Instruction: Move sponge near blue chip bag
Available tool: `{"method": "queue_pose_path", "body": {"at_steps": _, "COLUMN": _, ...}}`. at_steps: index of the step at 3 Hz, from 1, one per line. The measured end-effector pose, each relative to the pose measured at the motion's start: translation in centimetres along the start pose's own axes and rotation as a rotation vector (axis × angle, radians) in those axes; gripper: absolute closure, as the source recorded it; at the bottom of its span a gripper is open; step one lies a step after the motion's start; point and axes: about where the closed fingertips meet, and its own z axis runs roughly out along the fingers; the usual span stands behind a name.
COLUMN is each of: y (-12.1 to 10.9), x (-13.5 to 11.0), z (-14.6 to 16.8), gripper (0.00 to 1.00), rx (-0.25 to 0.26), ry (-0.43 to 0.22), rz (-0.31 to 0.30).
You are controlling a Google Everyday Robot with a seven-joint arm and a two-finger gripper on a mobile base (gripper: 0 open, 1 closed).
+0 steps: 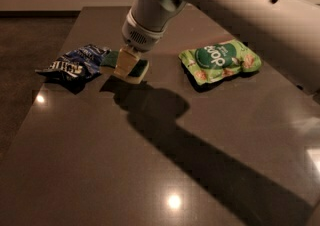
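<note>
The sponge (pixel 140 68), dark green on top with a pale yellow layer, sits low at the table (pixel 100 170), right beside the blue chip bag (pixel 74 63). Its left end almost touches the bag's right edge. My gripper (pixel 124 67) comes down from the upper right and is opening at the sponge's middle. One pale finger (pixel 123 60) covers the sponge's centre. The blue chip bag is crumpled, with white lettering, and lies at the table's left side.
A bright green snack bag (pixel 220 61) with a round dark green logo lies to the right of the sponge. My arm (pixel 240 5) spans the upper right and casts a broad shadow across the table's middle. The table's left edge runs close behind the blue bag.
</note>
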Motion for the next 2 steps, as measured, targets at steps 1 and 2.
{"method": "queue_pose_path", "body": {"at_steps": 1, "y": 0.83, "x": -1.32, "z": 1.31, "gripper": 0.38, "rx": 0.000, "ry": -0.002, "rz": 0.003}}
{"method": "queue_pose_path", "body": {"at_steps": 2, "y": 1.08, "x": -1.55, "z": 1.55, "gripper": 0.08, "rx": -0.001, "ry": -0.001, "rz": 0.002}}
